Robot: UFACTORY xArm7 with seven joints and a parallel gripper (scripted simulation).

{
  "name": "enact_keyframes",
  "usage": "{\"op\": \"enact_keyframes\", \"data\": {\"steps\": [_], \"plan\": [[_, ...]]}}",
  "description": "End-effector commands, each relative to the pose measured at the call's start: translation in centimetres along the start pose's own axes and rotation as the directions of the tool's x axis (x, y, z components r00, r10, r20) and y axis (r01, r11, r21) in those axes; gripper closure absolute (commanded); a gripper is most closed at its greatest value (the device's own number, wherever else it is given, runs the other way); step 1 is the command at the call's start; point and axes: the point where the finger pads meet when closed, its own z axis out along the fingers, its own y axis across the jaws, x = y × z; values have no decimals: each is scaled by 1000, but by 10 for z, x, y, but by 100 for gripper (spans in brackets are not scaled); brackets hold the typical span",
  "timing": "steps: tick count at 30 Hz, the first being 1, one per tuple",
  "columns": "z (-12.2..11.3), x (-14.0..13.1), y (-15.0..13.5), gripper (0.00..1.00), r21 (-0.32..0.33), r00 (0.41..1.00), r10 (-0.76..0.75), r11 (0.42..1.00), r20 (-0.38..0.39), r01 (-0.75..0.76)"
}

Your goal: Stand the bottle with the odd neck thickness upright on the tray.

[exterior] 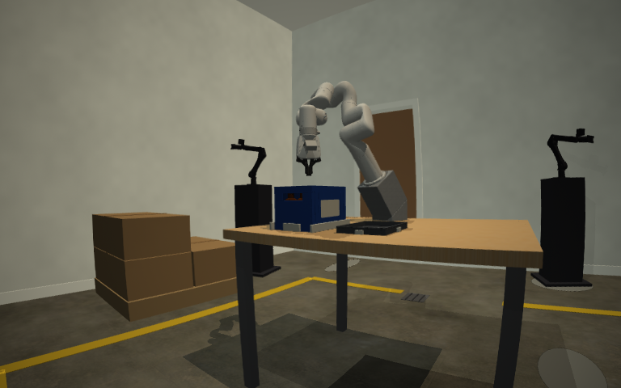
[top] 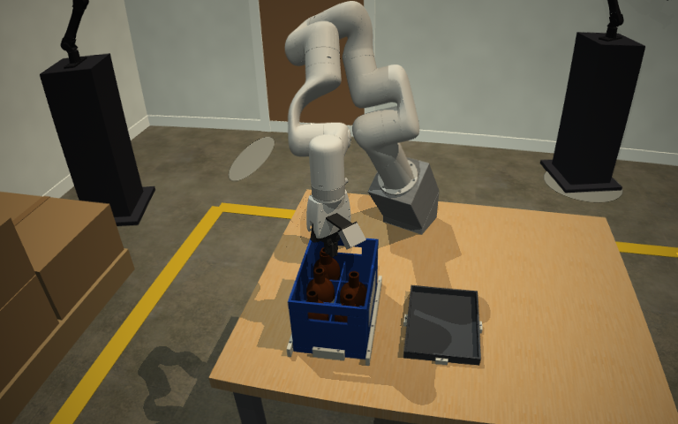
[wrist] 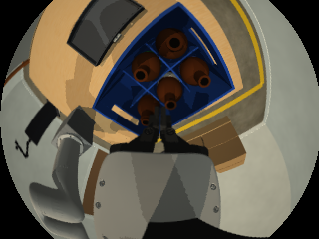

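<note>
A blue crate (top: pixel 335 299) stands on the table and holds several brown bottles (top: pixel 320 289), all upright in its cells. It also shows in the side view (exterior: pixel 310 207) and in the wrist view (wrist: pixel 167 74). My gripper (exterior: pixel 308 171) hangs above the crate's far left end, clear of the bottle mouths. Its fingers are shut with nothing between them; the wrist view shows the tips (wrist: pixel 161 126) pressed together over a bottle (wrist: pixel 150 111) in the crate. A dark tray (top: pixel 442 323) lies flat to the right of the crate and is empty.
The arm's grey base (top: pixel 404 195) sits at the table's far edge behind the crate. Cardboard boxes (top: pixel 44 269) stand on the floor to the left. Black pedestals (top: pixel 92 132) stand at the room's far corners.
</note>
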Motion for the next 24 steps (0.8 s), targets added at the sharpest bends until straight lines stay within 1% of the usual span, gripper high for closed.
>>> {"op": "enact_keyframes", "data": {"steps": [1, 2, 8, 9, 24], "plan": [[-1, 30, -28, 100, -4, 1000, 2, 1000, 2, -2], [-1, 36, -36, 100, -4, 1000, 2, 1000, 2, -2], [-1, 39, -40, 100, -4, 1000, 2, 1000, 2, -2], [-1, 39, -40, 35, -4, 1000, 2, 1000, 2, -2], [-1, 39, -40, 35, -4, 1000, 2, 1000, 2, -2]]}}
